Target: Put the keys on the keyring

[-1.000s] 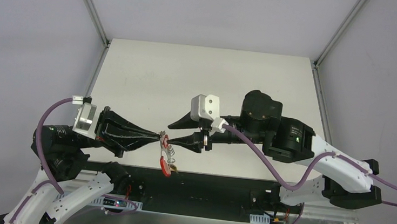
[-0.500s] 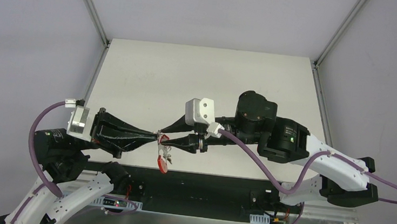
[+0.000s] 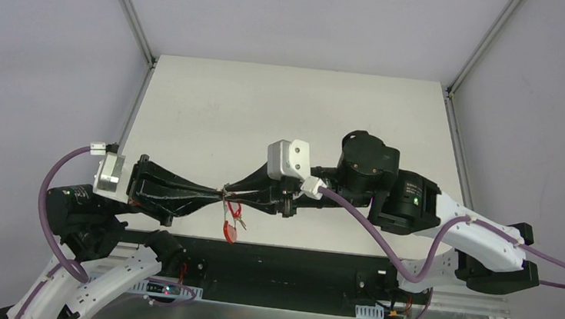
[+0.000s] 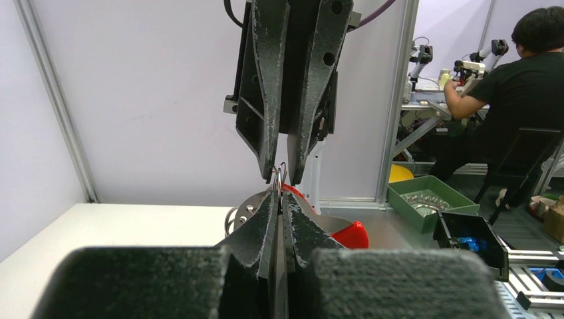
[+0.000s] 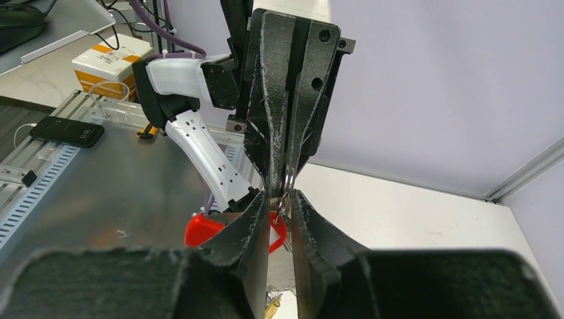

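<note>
Silvery keys point(image 3: 236, 214) hang in one bunch from the thin wire keyring point(image 3: 225, 193). Their long axes trail toward the near edge of the surface point(image 3: 292, 106), with a red tag point(image 3: 229, 233) lowest. I cannot count the keys. The left pincer point(image 3: 219, 193) is clamped on the keyring, and the right pincer point(image 3: 232, 195) stands narrowly apart around it.

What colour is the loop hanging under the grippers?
The loop is red; best in right wrist view.
</note>
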Controlling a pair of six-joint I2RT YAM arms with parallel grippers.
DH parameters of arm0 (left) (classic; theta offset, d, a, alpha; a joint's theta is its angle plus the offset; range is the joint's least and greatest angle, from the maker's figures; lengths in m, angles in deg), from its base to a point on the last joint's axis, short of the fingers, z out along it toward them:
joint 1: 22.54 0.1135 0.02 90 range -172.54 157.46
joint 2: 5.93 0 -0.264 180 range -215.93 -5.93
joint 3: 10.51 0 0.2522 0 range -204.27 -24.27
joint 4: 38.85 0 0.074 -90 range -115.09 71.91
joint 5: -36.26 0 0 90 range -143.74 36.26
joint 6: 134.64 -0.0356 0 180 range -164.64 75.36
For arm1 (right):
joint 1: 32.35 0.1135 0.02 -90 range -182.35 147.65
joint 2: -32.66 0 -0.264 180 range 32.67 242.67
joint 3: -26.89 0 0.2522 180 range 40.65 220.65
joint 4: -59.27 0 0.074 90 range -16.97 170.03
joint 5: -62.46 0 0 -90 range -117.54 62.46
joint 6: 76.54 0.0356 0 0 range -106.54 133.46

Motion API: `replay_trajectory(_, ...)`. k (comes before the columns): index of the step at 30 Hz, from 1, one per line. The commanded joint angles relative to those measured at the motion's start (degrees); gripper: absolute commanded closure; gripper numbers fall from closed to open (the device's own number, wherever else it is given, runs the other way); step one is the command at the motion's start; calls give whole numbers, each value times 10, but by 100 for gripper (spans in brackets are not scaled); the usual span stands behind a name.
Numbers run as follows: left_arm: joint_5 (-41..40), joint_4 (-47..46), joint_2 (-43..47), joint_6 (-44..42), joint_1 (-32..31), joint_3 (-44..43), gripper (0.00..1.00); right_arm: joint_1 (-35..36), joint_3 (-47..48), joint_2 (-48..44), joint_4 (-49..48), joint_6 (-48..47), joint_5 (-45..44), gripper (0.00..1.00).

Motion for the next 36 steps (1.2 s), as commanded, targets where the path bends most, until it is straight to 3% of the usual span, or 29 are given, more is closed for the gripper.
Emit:
replay_trajectory(1, -6, -34, 8, 6, -2, -3, 100, 6, 11, -17, -37, 0, -9, 82)
replay_trajectory(20, -8, -34, 6, 3, -2, -12, 100, 11, -14, -27, -39, -4, -32, 100)
replay_trajectory(36, -17, -38, 4, 1, -2, -15, 100, 11, -17, -20, -1, -2, -41, 100)
